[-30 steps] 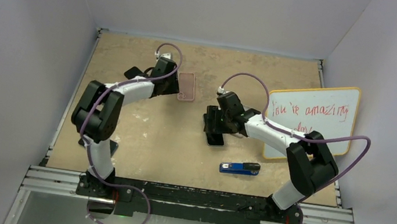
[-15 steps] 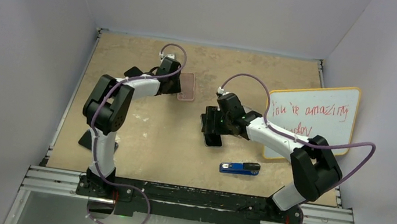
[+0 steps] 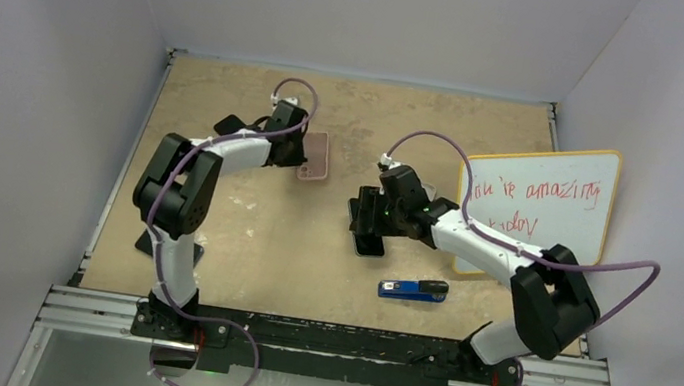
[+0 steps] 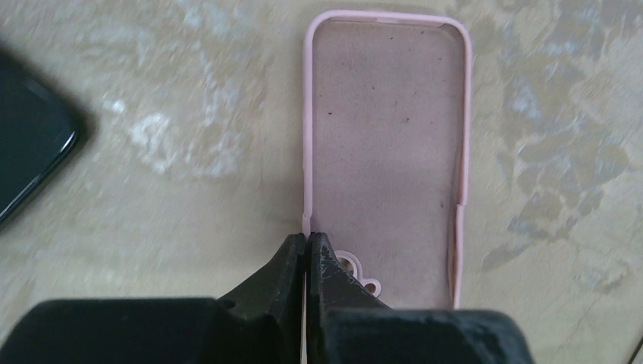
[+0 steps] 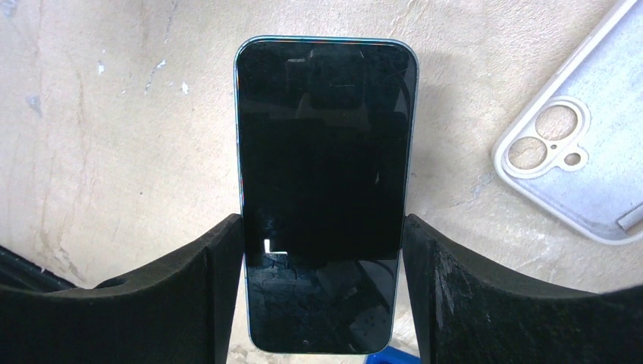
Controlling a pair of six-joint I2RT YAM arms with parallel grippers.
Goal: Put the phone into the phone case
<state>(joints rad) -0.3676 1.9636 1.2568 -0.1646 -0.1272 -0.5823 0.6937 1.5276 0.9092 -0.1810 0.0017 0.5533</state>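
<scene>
The pink case [image 4: 387,136] is seen lying open side up on the table [image 4: 189,114]. Its left rim, near the camera cut-out, is pinched by the fully closed left hand [image 4: 307,241]. The phone [image 5: 326,136], screen up above the table, is clasped along both long edges by the right hand [image 5: 322,250], whose fingers are spread to its width. A grey case [image 5: 584,167] is seen near it. Phone and pink case are set well apart.

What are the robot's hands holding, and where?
The left gripper pinches the pink phone case by its side rim, near the camera hole. The right gripper clasps the phone by its two long edges.
</scene>
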